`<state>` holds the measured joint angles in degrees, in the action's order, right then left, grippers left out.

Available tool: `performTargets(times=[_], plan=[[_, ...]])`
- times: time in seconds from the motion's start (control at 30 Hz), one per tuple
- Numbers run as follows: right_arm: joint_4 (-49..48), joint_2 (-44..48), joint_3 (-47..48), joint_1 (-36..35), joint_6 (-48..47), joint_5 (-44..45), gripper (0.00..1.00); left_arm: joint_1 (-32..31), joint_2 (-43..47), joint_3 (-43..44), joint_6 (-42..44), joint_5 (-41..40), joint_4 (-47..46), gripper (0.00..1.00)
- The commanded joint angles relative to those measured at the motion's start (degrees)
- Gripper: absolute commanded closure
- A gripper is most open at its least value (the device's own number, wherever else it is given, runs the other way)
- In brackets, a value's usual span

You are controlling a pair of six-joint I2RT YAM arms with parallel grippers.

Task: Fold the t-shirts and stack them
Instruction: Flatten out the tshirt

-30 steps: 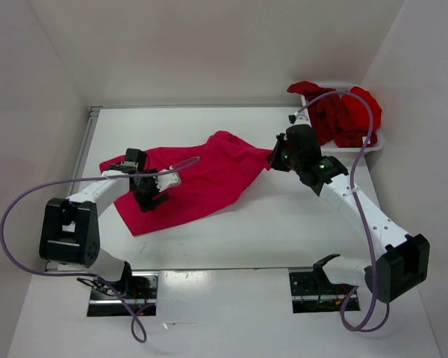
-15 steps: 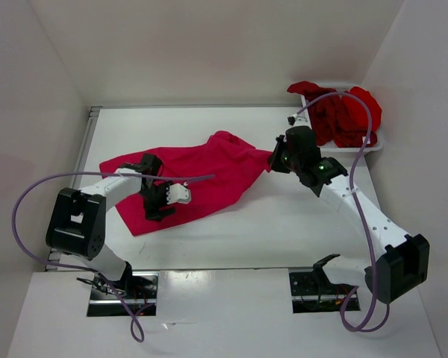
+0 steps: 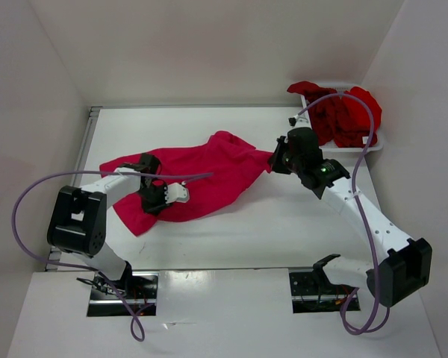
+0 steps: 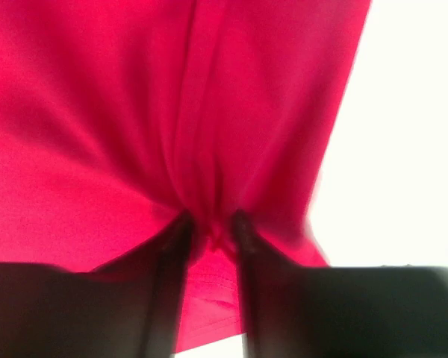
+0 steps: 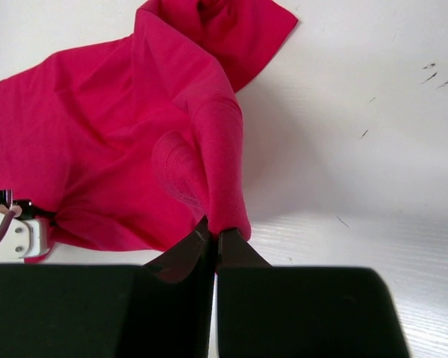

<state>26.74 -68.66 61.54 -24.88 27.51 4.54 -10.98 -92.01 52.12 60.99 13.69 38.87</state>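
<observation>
On the table (image 3: 284,224), one crimson t-shirt (image 3: 209,175) lies rumpled, the left gripper (image 4: 209,224) pinching a fold near its hem and the right gripper (image 5: 211,233) clamped on its opposite edge, seemingly to stretch it flat for folding, while a maroon t-shirt (image 3: 332,115) and a bright red t-shirt (image 3: 362,104) wait in the single white basket (image 3: 373,145).

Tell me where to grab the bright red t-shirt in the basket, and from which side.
Grip the bright red t-shirt at the raised hump that bulges over the right rim of the basket, coming straight down from above. That fold looks highest and free of the darker cloth beside it, while the basket walls would likely block a sideways approach.
</observation>
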Motion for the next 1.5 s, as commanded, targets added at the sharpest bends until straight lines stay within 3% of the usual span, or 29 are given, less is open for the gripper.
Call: performTargets(times=[0.0,0.07,0.47,0.5,0.6,0.67,0.77,0.97,1.13,1.47], plan=[[-1.6,2.0,-0.1,-0.3,-1.1,-0.1,1.0,0.7,-0.3,-1.7,1.1,0.0,2.2,0.8],[-1.6,2.6,-0.1,-0.3,-1.1,-0.1,1.0,0.7,0.3,-1.1,-0.3,0.0,2.2,0.88],[-0.6,3.1,0.4,-0.3,-2.2,1.1,1.0,1.2,4.9,3.3,-4.9,-0.6,6.0,0.85],[-0.6,3.1,0.4,-0.3,-2.2,1.1,1.0,1.2,5.4,2.7,-5.5,-0.6,6.0,0.79],[-0.6,3.1,-0.1,-0.3,-2.2,1.6,1.0,0.0,6.0,-0.3,-8.6,-1.2,4.9,0.74],[-0.6,3.1,-0.1,-0.3,-2.2,1.6,1.0,-1.1,6.0,-0.4,-10.4,-1.2,5.6,0.53],[-0.6,3.1,-0.1,-0.3,-2.2,1.6,1.0,-1.1,6.0,0.4,-11.0,0.0,10.0,0.4],[-0.6,2.6,0.4,-0.3,-3.2,1.6,1.0,3.8,6.6,-1.4,-6.7,-6.8,7.9,0.4],[-0.6,2.0,0.4,-0.3,-3.2,1.6,1.0,11.4,6.0,1.6,-5.4,-5.3,5.5,0.38],[-0.6,2.7,0.4,-0.3,-3.8,1.6,1.0,12.0,3.6,-0.2,-2.1,0.2,4.8,0.38]])
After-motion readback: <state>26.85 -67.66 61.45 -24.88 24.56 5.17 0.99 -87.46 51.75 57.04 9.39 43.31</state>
